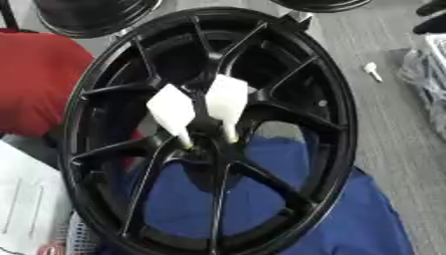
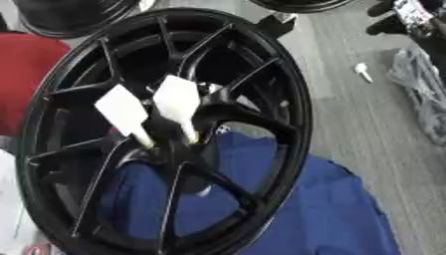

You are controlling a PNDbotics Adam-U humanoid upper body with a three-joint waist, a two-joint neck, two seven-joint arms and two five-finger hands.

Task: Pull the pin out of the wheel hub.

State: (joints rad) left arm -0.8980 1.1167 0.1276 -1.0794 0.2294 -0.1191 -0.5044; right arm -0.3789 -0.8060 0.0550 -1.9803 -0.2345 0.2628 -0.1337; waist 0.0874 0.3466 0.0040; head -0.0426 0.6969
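**Two white pins seated in the hub, a hand at the edge of sight**

Sticking out of the centre of the black wheel hub (image 1: 209, 129) are two white pins, side by side. The left pin (image 1: 171, 110) has a broad, flat, roughly diamond-shaped head that narrows to a thin shaft, and the shaft's tip enters the hub at about 5 o'clock from the head. The right pin (image 1: 226, 99) has the same form and stands just beside it at 3 o'clock, its shaft running almost straight down to 6 o'clock into the hub core. The two heads are close but appear apart.

Both pins look like light, rigid plastic. The flat head is the obvious place to take hold, pinched across its broad faces, and the pull should probably follow the line of the shaft, up and away from the hub, since a sideways tug might bend or snap the slim stem. The smooth faces could slip. The wheel itself looks heavy and stiff and lies face-up, so it will likely stay put during a light pull.

A robot hand's black fingers show at the top right edge of both views.

Behind the spokes, toward 6 o'clock, lies a blue cloth (image 1: 348, 219). A red object (image 1: 35, 84) sits at 9 o'clock of the wheel. On the grey floor (image 1: 383, 124), at 2 o'clock and well apart from the rim, lies a small white piece (image 1: 372, 70), possibly another pin.
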